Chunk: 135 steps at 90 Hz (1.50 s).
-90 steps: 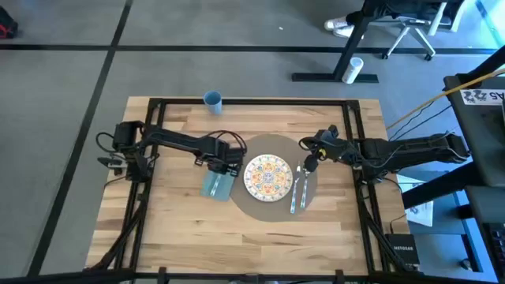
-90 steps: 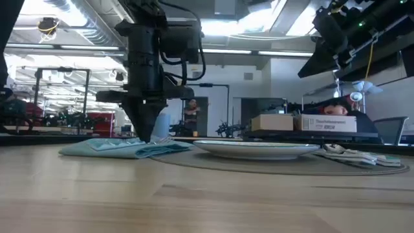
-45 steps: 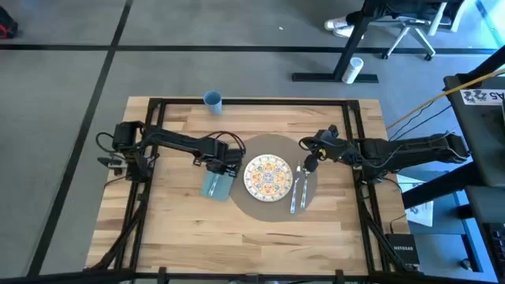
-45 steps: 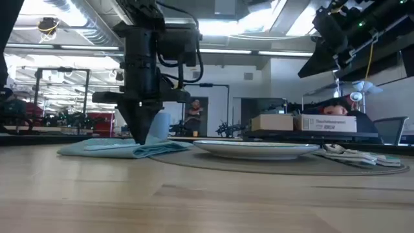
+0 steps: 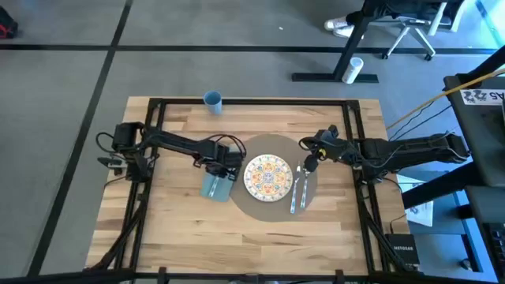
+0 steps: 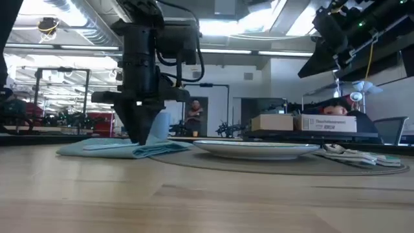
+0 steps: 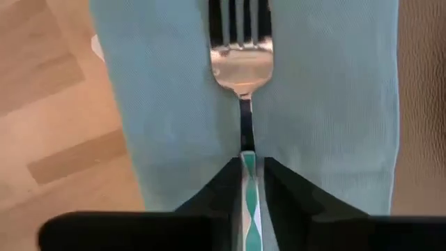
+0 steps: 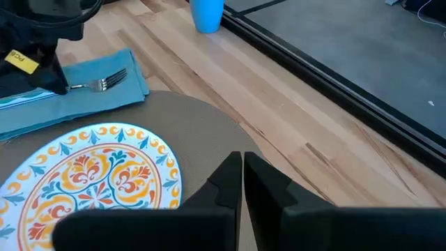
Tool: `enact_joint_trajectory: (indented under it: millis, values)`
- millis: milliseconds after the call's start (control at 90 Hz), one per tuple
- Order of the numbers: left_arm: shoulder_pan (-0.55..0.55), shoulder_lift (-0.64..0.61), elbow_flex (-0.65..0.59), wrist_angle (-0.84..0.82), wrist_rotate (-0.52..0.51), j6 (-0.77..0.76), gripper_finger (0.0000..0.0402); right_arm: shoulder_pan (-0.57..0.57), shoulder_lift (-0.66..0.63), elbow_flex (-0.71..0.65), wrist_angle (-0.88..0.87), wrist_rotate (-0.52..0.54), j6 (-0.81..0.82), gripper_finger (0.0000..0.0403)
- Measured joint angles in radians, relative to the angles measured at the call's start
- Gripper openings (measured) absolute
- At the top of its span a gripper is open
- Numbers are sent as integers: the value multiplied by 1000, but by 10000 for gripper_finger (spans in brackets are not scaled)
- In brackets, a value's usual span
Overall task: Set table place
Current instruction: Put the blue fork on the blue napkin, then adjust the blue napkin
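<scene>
The round grey-brown placemat lies mid-table with a patterned plate on it and more cutlery right of the plate. A teal napkin lies flat on the table left of the mat. A fork lies along the napkin with my left gripper shut on it. My right gripper hovers shut and holding nothing over the mat's far right part. My left gripper pinches the fork's striped handle between its two fingers. The fingers point down from above. The fork lies about level, its tines on the napkin.
A blue cup stands at the table's far edge. The black frame runs around the tabletop. Bare wood lies along the near side of the table.
My left gripper has shifted a little toward the table's left, staying low over the napkin with the fork. The napkin's top lies a bit flatter than before.
</scene>
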Motion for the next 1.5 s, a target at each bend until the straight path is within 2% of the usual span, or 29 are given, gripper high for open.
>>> enact_joint_trajectory:
  millis: [144,267,556,867,978,1022,1111,1178,1356,1500]
  values:
    - [0,0,0,-5,24,10,95,0,0,0,0,0,0,3]
    - [1,0,0,-5,86,48,101,0,0,0,0,0,0,3]
    - [1,-31,0,-13,123,98,63,0,0,0,0,0,0,3]
    - [-2,-103,0,0,58,161,4,0,0,0,1,0,0,3]
    - [7,-92,0,-10,58,334,1,0,0,0,1,-10,0,3]
    - [14,-92,0,-24,29,359,0,0,0,0,0,-10,0,3]
    - [38,-92,0,-46,-62,368,0,0,0,0,0,-10,0,3]
    - [62,-92,0,-57,-91,381,0,0,0,0,0,-10,0,3]
    - [104,-92,-39,-54,-102,378,0,0,0,0,0,-10,0,3]
    - [93,-91,-85,-24,-102,349,0,0,0,0,-6,-10,0,3]
